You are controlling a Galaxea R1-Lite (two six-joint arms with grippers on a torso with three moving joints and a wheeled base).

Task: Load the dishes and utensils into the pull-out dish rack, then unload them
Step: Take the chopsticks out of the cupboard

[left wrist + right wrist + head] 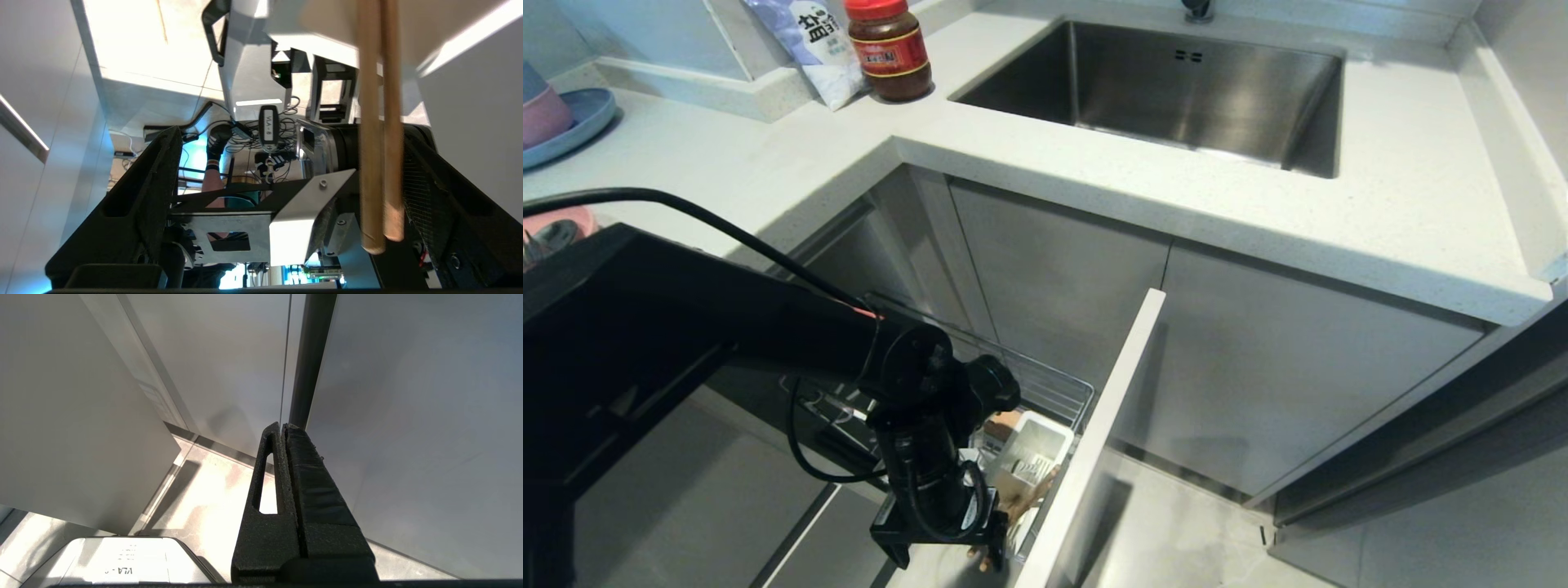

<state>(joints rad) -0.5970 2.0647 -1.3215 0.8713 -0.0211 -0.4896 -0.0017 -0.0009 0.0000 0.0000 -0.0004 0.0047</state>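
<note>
The pull-out dish rack stands drawn out under the counter, its pale front panel on the right and its white cutlery tray inside. My left gripper reaches down into the rack beside the tray. In the left wrist view this gripper is open wide. The pair of light-wood chopsticks hangs between the fingers, close to one finger and well apart from the other. A pink plate edge shows on the counter behind the left arm. My right gripper is shut on nothing, parked by a cabinet door.
A steel sink is set in the counter. A sauce jar and a white bag stand to the left of it. A blue plate with stacked bowls sits far left. A person's leg shows beyond my left gripper.
</note>
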